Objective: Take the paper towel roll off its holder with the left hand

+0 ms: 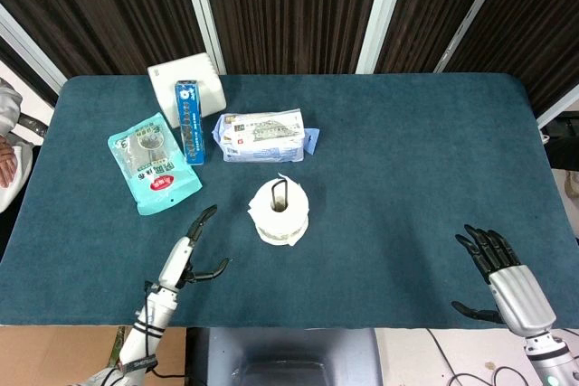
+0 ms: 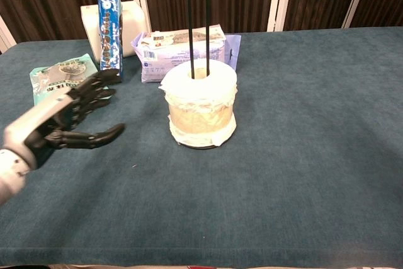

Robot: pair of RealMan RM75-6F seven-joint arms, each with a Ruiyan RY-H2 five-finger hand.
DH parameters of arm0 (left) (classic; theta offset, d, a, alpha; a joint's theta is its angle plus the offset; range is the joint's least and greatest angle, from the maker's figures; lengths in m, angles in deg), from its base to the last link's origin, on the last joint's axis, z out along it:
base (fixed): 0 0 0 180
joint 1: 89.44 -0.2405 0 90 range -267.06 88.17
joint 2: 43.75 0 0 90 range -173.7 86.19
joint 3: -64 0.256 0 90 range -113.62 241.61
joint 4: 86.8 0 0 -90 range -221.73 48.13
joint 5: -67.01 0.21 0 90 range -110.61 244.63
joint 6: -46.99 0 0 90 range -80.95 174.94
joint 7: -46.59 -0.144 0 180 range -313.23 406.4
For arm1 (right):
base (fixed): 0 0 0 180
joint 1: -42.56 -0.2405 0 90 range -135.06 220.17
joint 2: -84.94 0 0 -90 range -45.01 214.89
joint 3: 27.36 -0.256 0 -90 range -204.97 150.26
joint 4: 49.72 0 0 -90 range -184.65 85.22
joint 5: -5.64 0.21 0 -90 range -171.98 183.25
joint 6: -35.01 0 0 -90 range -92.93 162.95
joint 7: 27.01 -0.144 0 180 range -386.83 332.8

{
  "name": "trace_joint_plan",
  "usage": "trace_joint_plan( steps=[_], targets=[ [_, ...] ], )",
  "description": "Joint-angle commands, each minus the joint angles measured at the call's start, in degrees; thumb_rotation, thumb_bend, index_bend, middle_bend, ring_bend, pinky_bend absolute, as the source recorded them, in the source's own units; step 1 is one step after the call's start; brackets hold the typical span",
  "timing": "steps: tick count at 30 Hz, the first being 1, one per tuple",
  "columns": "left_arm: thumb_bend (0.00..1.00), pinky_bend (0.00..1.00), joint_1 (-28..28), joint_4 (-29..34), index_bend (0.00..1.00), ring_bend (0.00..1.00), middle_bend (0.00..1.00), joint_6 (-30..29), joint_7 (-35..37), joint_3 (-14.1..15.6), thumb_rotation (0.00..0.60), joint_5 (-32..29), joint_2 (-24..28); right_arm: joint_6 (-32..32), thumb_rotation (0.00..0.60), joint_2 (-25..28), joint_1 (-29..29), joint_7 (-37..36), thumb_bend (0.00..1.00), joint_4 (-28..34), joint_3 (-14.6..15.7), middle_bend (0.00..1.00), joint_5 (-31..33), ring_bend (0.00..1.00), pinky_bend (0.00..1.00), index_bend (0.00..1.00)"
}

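Observation:
A white paper towel roll (image 1: 280, 212) (image 2: 199, 110) sits on its black wire holder (image 2: 198, 23) in the middle of the blue table. The holder's tall loop rises out of the roll's core. My left hand (image 1: 185, 255) (image 2: 65, 118) hovers left of the roll, fingers spread and thumb apart, holding nothing. A clear gap separates it from the roll. My right hand (image 1: 499, 275) hovers at the table's front right edge, fingers apart and empty; it shows only in the head view.
A green pouch (image 1: 152, 162) lies at the left. A blue box (image 1: 188, 121) stands in front of a white box (image 1: 188, 79). A pack of wipes (image 1: 263, 136) lies behind the roll. Someone's hand (image 1: 7, 160) shows at the far left edge.

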Motion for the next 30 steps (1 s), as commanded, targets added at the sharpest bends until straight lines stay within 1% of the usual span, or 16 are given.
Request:
trace_joint_plan(
  steps=[1,5,10,13,14,16,19,24,30],
  targets=[
    [0.34,0.01,2.61,1.17,0.00,0.00,0.00,3.85,-2.65,-2.44,0.600,-3.33,-3.09,-0.35,0.600,0.18,-0.16,-0.40,0.06,0.20,-0.16,0.00,0.44,0.00,0.00,0.00],
    [0.33,0.00,4.51,1.41,0.00,0.00,0.00,5.54,-6.05,-4.02,0.600,-4.76,-5.19,-1.01,0.600,0.36,-0.51,-1.14,0.06,0.96,-0.78,0.00,1.74,0.00,0.00,0.00],
    [0.33,0.00,5.55,0.51,0.00,0.00,0.00,6.55,-8.01,-5.02,0.600,-5.98,-6.77,-1.26,0.600,0.66,-0.69,-1.64,0.06,1.05,-0.70,0.00,1.63,0.00,0.00,0.00],
    [0.33,0.00,7.41,-2.48,0.00,0.00,0.00,7.53,-11.71,-7.11,0.600,-7.91,-9.84,-1.69,0.600,1.96,-0.96,-3.70,0.06,0.85,-0.63,0.00,2.00,0.00,0.00,0.00],
    [0.33,0.01,8.44,-4.43,0.00,0.00,0.00,6.99,-13.65,-8.66,0.600,-8.44,-11.68,-1.69,0.600,2.95,-0.74,-5.02,0.06,0.62,-1.44,0.00,4.26,0.00,0.00,0.00],
    [0.33,0.00,9.21,-6.08,0.00,0.00,0.00,6.29,-15.05,-9.66,0.600,-8.74,-13.35,-2.12,0.600,3.84,-0.88,-6.92,0.06,0.63,-1.56,0.00,4.94,0.00,0.00,0.00],
    [0.32,0.00,10.15,-7.52,0.00,0.00,0.00,6.14,-15.98,-10.58,0.600,-9.38,-15.21,-1.79,0.600,4.51,-0.72,-8.53,0.06,0.27,-1.88,0.00,5.55,0.00,0.00,0.00],
    [0.32,0.01,11.56,-8.45,0.00,0.00,0.00,7.80,-16.53,-12.03,0.600,-11.75,-17.55,-0.87,0.600,5.01,-0.23,-10.39,0.06,-0.30,-2.04,0.00,5.66,0.00,0.00,0.00],
    [0.32,0.01,13.74,-10.67,0.00,0.00,0.00,9.39,-19.54,-15.58,0.600,-15.57,-19.72,-0.52,0.600,5.32,-0.02,-12.10,0.06,-0.99,-2.29,0.00,5.90,0.00,0.00,0.00]
  ],
)
